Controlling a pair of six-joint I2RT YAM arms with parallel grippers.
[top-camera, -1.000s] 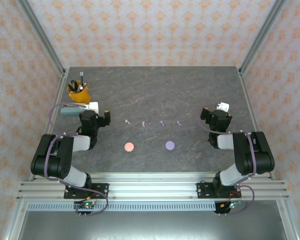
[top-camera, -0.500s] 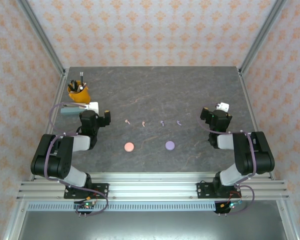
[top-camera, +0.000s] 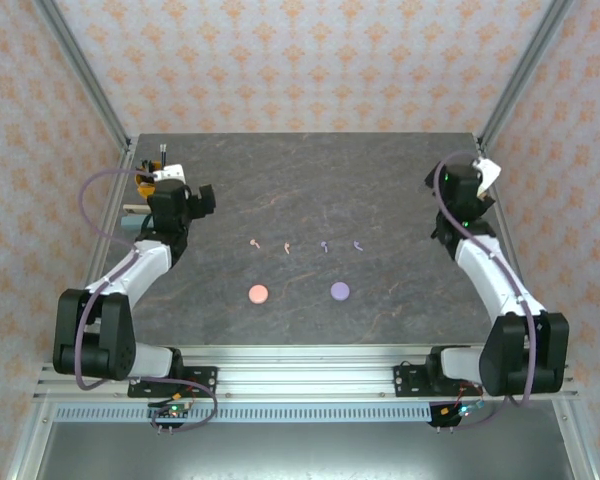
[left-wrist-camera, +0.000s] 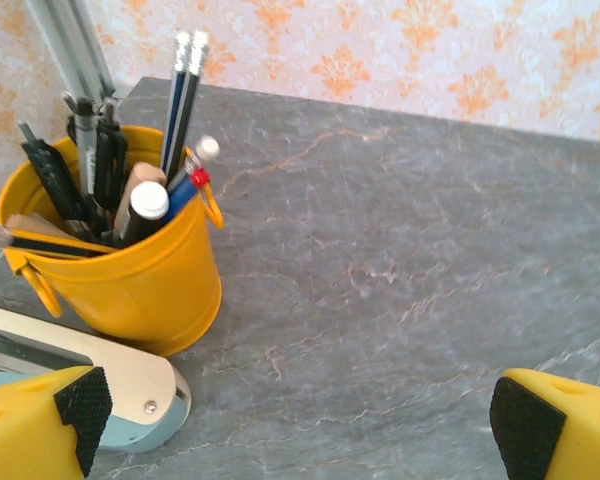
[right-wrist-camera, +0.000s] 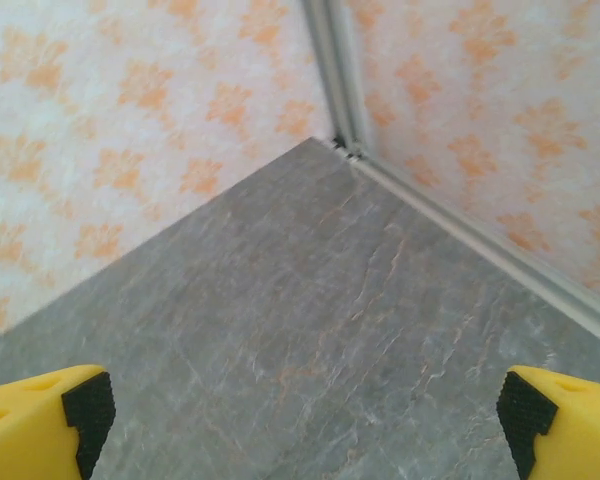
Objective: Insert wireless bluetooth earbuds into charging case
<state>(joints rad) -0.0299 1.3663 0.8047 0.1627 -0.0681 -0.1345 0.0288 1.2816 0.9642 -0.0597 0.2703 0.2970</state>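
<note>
My left end effector (left-wrist-camera: 302, 428) stands wide beside the yellow pen pot (left-wrist-camera: 130, 275), far left; my right end effector (right-wrist-camera: 300, 418) stands wide, far right. Four earbuds (top-camera: 286, 246) lie mid-worktop (top-camera: 310, 180).

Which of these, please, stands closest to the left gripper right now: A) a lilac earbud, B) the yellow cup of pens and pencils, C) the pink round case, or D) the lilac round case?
B: in the left wrist view, the yellow cup of pens and pencils stands just ahead of the open left gripper.
</note>
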